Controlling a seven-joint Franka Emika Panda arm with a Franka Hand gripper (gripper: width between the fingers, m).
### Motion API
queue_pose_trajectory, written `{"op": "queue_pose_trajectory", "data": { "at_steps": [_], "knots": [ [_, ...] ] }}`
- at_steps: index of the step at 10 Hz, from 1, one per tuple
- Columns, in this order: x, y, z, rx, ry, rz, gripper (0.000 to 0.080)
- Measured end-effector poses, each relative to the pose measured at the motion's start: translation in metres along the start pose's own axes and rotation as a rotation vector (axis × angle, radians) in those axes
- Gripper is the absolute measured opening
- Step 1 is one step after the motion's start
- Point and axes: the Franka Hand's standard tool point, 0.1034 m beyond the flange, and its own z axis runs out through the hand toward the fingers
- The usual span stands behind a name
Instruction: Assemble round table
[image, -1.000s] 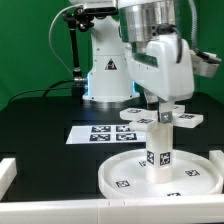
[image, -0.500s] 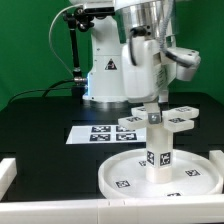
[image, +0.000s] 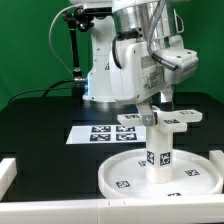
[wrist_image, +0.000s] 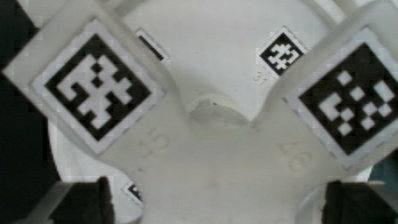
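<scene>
**A:** Where is the cross (image: 186, 117)?
**B:** At six o'clock under my gripper (image: 161, 109), clamped between its fingers (wrist_image: 68, 203). It caps the upright leg (image: 159, 150), axis twelve-to-six, standing on the disc (image: 120, 180).

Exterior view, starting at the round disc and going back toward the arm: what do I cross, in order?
round disc, with the leg standing upright on it → marker board → arm's base. The cross-shaped piece on top of the leg is left out, since it overlaps the board.
</scene>
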Motion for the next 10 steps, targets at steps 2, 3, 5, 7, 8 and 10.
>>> {"op": "queue_pose_trajectory", "data": {
  "at_steps": [2, 3, 5, 7, 8, 10],
  "knots": [
    [-0.010, -0.003, -0.019, 0.021, -0.028, -0.090, 0.0638],
    [-0.014, -0.003, -0.028, 0.030, -0.040, -0.115, 0.0648],
    [-0.013, -0.003, -0.025, 0.029, -0.036, -0.155, 0.0648],
    [-0.018, 0.002, -0.020, -0.063, 0.012, -0.471, 0.0649],
    [-0.022, 0.000, -0.019, -0.069, 0.005, -0.639, 0.0649],
    [-0.027, 0.005, -0.020, -0.099, -0.008, -0.861, 0.0649]
  ]
}}
